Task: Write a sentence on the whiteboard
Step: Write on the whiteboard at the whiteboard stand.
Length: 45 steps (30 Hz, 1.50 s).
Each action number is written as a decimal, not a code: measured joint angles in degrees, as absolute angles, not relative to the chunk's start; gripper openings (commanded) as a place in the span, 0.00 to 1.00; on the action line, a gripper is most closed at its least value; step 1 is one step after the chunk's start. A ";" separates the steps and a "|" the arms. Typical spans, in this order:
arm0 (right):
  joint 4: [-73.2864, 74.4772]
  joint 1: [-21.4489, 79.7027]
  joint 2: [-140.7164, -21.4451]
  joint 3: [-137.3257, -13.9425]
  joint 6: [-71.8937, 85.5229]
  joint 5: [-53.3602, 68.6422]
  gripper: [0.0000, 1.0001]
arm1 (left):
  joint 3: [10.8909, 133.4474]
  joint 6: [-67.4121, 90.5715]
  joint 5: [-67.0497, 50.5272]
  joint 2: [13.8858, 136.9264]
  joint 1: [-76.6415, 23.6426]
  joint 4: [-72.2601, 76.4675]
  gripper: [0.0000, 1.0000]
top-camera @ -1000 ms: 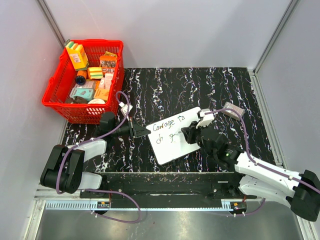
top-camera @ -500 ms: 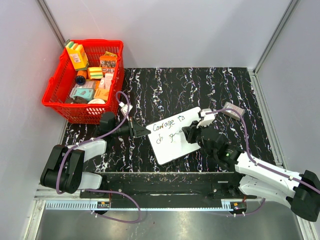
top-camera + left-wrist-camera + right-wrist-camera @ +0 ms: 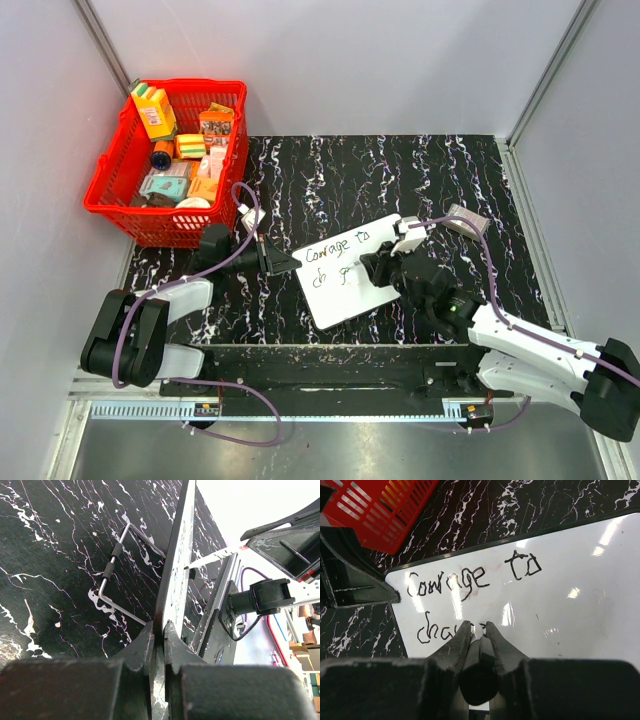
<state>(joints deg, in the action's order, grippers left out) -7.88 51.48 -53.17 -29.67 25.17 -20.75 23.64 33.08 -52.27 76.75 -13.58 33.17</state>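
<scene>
The whiteboard lies tilted on the black marbled table, and the left wrist view sees it edge-on. The sentence reads "Courage to" on the top line, with "cha" and more strokes below it, partly hidden by my fingers. My left gripper is shut on the whiteboard's left edge. My right gripper is shut on a black marker, whose tip meets the board at the end of the second line.
A red basket with several packets stands at the back left. A small grey item lies right of the board. A bent wire stand shows behind the board. Grey walls close in the table's sides.
My right gripper has slid slightly left along the second line with the marker. The left gripper and the whiteboard have stayed put.
</scene>
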 measured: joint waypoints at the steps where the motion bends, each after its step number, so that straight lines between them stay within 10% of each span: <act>1: -7.88 51.48 -53.21 -29.67 25.15 -20.36 0.00 | 23.64 33.08 -52.27 76.75 -13.58 33.17 0.00; 45: -3.38 51.35 -49.41 -29.52 25.21 -21.56 0.00 | 23.64 33.08 -52.27 76.77 -13.58 33.19 0.00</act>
